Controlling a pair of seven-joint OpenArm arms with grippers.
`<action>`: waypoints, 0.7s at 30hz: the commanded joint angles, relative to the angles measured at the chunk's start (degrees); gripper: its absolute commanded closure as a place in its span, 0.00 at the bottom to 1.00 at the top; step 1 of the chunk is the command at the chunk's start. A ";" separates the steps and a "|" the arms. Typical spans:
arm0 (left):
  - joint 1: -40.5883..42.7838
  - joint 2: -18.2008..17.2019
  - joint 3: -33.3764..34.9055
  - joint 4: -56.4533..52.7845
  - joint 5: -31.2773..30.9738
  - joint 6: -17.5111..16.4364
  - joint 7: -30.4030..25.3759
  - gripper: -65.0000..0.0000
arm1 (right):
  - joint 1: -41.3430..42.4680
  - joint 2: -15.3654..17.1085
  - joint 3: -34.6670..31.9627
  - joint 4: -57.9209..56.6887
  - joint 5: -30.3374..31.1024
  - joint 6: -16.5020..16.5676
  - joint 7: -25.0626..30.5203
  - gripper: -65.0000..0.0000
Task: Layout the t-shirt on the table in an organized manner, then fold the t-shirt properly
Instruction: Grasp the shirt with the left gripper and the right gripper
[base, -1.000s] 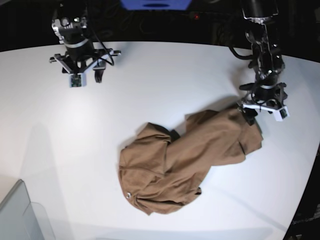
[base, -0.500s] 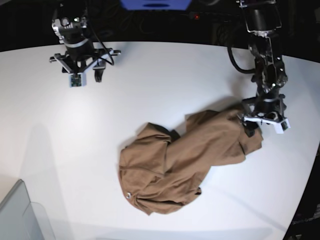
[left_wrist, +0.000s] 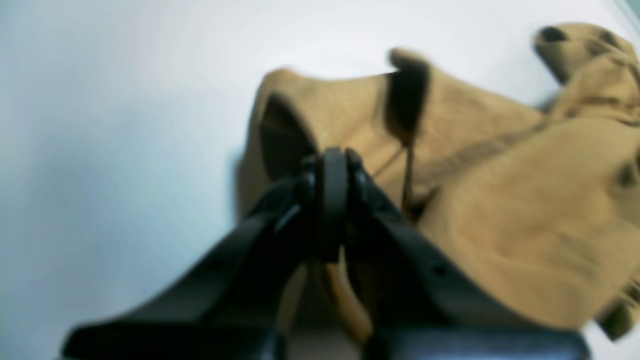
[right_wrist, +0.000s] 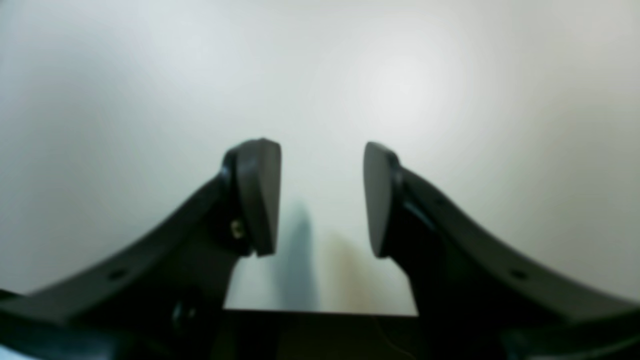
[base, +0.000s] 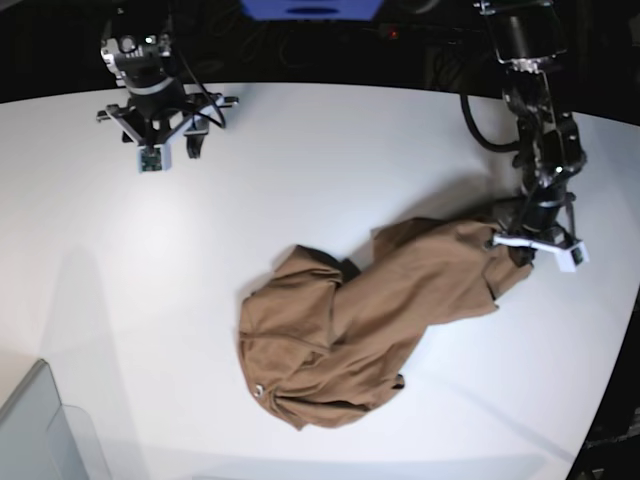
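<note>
No brand, label or readable writing shows on the t-shirt (base: 370, 320), which lies crumpled on the white worktop (base: 300, 170), toward its near right part. The left gripper (left_wrist: 332, 200) is clamped on the shirt's right-hand edge; 1 second earlier its jaws stood wide there, and the cloth at that edge has since been drawn slightly rightward. The right gripper (right_wrist: 320, 200), well apart from the shirt at the worktop's far left, stays partly spread and holds nothing.

Soft matt tan cloth t-shirt (base: 370, 310), smooth faintly glossy white table (base: 300, 170), matt black end effector fingers (right_wrist: 257, 195)
</note>
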 joint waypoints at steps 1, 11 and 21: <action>0.87 -0.62 -2.98 4.31 0.35 0.38 -0.62 1.00 | 1.07 0.23 0.03 0.98 -0.10 0.08 1.18 0.57; 10.01 -1.06 -21.61 17.76 -11.16 0.38 7.82 0.99 | 10.39 -0.12 -1.82 1.07 -0.01 0.08 1.09 0.57; 11.07 0.26 -26.89 16.44 -12.22 0.30 12.39 0.99 | 18.12 -3.02 -18.70 0.71 -0.10 0.08 1.09 0.51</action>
